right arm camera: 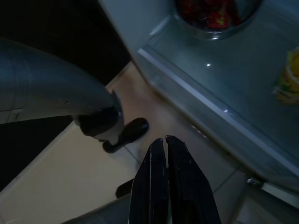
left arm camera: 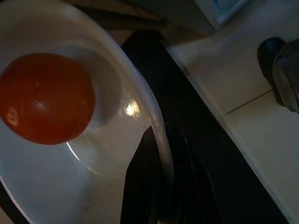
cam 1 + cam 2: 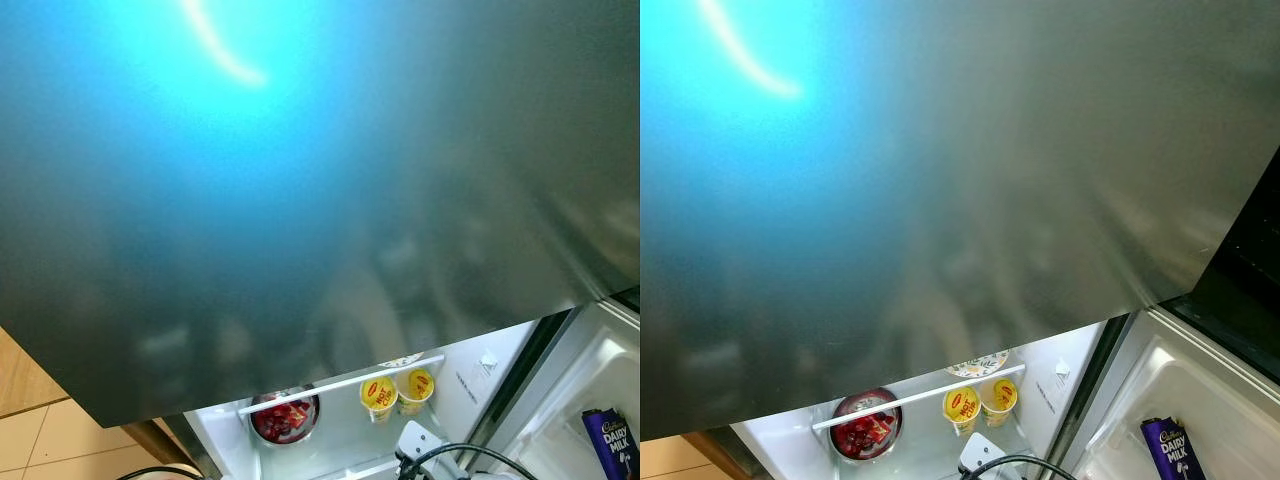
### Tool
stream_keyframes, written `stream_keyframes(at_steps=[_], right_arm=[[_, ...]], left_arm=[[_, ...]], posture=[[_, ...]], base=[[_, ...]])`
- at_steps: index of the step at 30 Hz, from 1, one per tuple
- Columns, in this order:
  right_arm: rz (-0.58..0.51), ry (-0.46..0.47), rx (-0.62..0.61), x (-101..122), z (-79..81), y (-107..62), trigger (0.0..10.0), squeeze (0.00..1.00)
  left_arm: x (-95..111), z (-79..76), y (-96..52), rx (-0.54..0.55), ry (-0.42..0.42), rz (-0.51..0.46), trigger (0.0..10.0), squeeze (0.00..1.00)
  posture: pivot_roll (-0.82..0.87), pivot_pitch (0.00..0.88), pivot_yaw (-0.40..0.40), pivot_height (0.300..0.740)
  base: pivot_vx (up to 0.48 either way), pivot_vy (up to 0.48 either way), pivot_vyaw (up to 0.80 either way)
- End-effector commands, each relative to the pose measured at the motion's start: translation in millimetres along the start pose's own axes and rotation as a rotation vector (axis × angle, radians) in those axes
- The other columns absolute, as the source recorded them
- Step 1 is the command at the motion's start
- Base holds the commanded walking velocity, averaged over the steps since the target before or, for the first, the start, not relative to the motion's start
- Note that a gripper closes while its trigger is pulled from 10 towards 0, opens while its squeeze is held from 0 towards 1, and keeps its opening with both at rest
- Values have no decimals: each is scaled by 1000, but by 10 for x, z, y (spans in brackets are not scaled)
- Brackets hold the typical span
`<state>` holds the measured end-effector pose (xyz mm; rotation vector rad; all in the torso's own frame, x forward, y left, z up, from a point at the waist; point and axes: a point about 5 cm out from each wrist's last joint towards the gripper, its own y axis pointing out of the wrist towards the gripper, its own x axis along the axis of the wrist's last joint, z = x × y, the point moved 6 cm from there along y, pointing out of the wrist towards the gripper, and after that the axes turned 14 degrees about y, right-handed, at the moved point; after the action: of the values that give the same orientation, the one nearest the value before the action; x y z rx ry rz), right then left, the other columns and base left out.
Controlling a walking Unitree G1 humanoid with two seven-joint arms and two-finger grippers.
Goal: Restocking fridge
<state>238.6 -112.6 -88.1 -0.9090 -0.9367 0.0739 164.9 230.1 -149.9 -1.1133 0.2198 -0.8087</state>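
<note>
The left pincer [image 2: 161, 154] is pinched shut on the rim of a white bowl [image 2: 140, 93]. One black finger sits inside the rim and the other sits outside it. A round orange-red tomato [image 2: 44, 98] lies in the bowl, on the far side from the pinched rim. Under the bowl there is pale tiled floor [image 2: 261, 135] and a dark strip.

The right pincer [image 1: 166, 142] is closed, with its two black fingers pressed together and nothing between them. It hangs over the tiled floor, in front of the open fridge.

A big shiny grey fridge door [image 3: 320, 200] is very close to the head camera. Below its edge the open fridge shows. On the glass shelf [image 3: 340, 385] stands a metal bowl of red food [image 3: 284, 416], near the left end of the shelf. Two yellow cups [image 3: 379, 394] stand side by side near the right end, just behind the white front rail. A patterned plate [image 3: 977, 365] lies behind them. In the door rack on the right stands a purple Dairy Milk chocolate pack [image 3: 1175, 448].
</note>
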Motion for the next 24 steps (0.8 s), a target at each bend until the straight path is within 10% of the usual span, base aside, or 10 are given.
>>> stream_keyframes(at_steps=[1,12,24], right_arm=[[31,-34,-44,-57,-53,-13,10000,0],[90,-12,-89,-290,-77,-60,10000,0],[97,-40,-93,-280,-73,-44,10000,0]], left_arm=[[-106,-33,-14,-5,-26,32,10000,0],[-300,-173,-56,-36,-5,84,10000,0],[-54,-134,-19,-31,32,22,10000,0]], posture=[[-63,5,38,740],[-63,5,40,740],[-64,5,40,740]], base=[[0,0,0],[-103,0,0],[-291,0,0]])
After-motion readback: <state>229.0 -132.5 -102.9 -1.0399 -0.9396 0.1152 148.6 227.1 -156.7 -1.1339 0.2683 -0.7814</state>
